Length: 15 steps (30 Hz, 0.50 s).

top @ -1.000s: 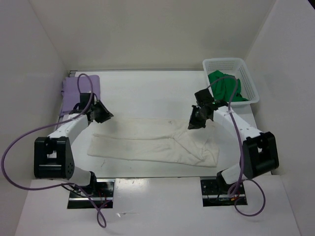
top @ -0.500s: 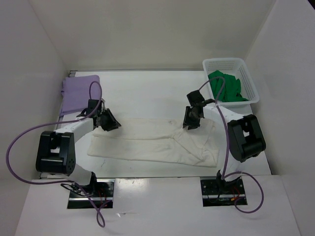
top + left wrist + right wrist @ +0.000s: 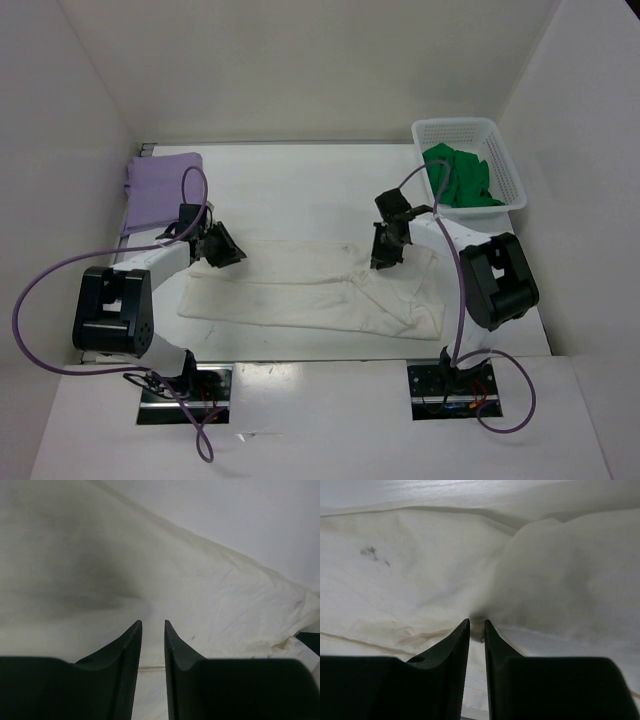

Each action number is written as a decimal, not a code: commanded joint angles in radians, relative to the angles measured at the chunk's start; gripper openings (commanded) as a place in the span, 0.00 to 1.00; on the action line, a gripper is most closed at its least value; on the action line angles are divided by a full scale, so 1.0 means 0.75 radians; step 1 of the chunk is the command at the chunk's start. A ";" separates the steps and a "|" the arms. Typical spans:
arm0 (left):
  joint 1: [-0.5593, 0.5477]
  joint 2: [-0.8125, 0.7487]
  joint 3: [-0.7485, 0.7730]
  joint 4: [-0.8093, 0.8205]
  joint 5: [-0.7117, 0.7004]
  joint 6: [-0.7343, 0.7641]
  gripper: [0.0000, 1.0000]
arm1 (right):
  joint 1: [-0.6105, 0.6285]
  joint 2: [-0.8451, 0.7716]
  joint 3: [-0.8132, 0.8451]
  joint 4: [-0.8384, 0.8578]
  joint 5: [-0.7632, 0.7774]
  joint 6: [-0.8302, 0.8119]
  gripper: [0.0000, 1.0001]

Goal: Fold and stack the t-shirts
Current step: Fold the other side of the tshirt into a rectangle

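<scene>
Cream t-shirt: right gripper pinches a pucker; left gripper nearly closed, hold unclear. I favour an even 2-arm lift.

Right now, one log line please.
cream shirt: spread | left gripper: at it, grip unclear | right gripper: pinching it | purple shirt: far left | green shirt: in basket

Left end effector, right end effector lowered onto cream shirt.

Cream shirt spread centre, lavender shirt far-left, green shirt far-right.
</scene>
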 commanded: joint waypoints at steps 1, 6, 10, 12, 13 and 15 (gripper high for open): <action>-0.005 0.003 -0.008 0.058 0.010 -0.014 0.31 | 0.011 -0.070 -0.027 -0.023 -0.016 -0.026 0.23; -0.005 0.015 -0.008 0.071 0.022 -0.014 0.31 | 0.023 -0.082 -0.043 -0.053 -0.071 -0.040 0.08; -0.005 0.015 0.004 0.071 0.034 -0.014 0.31 | 0.066 -0.113 -0.029 -0.127 -0.139 -0.040 0.00; -0.005 0.015 0.004 0.071 0.034 -0.014 0.31 | 0.098 -0.127 -0.029 -0.156 -0.202 -0.052 0.00; -0.005 0.015 0.004 0.071 0.046 -0.014 0.31 | 0.125 -0.127 -0.029 -0.170 -0.218 -0.052 0.00; -0.005 0.015 0.016 0.071 0.047 -0.014 0.31 | 0.160 -0.142 -0.017 -0.201 -0.219 -0.052 0.00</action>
